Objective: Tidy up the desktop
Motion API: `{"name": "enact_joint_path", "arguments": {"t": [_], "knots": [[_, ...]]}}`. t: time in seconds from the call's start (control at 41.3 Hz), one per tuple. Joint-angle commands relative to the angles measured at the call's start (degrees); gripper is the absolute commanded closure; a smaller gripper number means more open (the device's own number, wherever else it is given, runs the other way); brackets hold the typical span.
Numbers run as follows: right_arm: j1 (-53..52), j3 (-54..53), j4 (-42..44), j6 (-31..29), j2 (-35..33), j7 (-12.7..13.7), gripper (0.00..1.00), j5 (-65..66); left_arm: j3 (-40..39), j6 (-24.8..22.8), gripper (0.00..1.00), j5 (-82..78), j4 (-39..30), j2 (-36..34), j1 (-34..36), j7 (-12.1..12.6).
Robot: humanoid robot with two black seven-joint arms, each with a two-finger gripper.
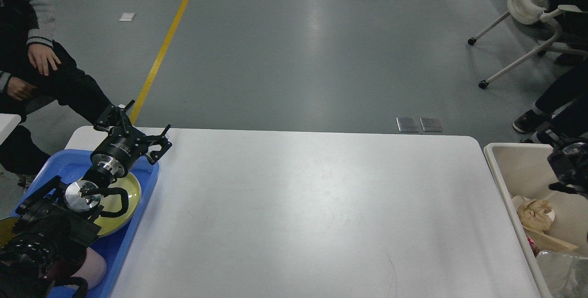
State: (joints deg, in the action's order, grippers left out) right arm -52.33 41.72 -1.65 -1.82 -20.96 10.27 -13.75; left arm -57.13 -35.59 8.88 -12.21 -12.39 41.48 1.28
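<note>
The white desktop (312, 206) fills the middle of the head view and nothing lies on its surface. My left gripper (136, 128) is open and empty, hovering over the far corner of the blue tray (148, 187) at the table's left edge. My right gripper (569, 165) shows at the right edge above the beige bin (498, 169). It is dark and seen end-on, so its fingers cannot be told apart. A sliver of a red can (531, 244) shows low in the bin.
The blue tray holds a yellow-green plate (127, 197) and a pink object (94, 268). The bin holds crumpled brown paper (535, 210) and clear plastic (562, 272). A seated person (41, 82) is at the far left. An office chair (528, 8) and a person's legs are at the far right.
</note>
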Motion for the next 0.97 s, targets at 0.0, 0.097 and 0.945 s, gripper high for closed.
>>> {"name": "enact_joint_path", "arguments": {"t": [0.0,0.097,0.945], "knots": [[-3.1,-16.6,0.0,3.1,2.4,-0.7,0.00,-10.4,0.0,0.0,0.00,0.0,0.0,0.0,0.0,0.0],[-5.3,-31.2,-0.7,4.1,2.6,-1.1,0.00,-15.8,0.0,0.0,0.00,0.0,0.0,0.0,0.0,0.0],[10.8,-53.9,-20.8,-9.3,6.4,-40.9,0.00,-11.8,0.0,0.0,0.00,0.0,0.0,0.0,0.0,0.0]]}}
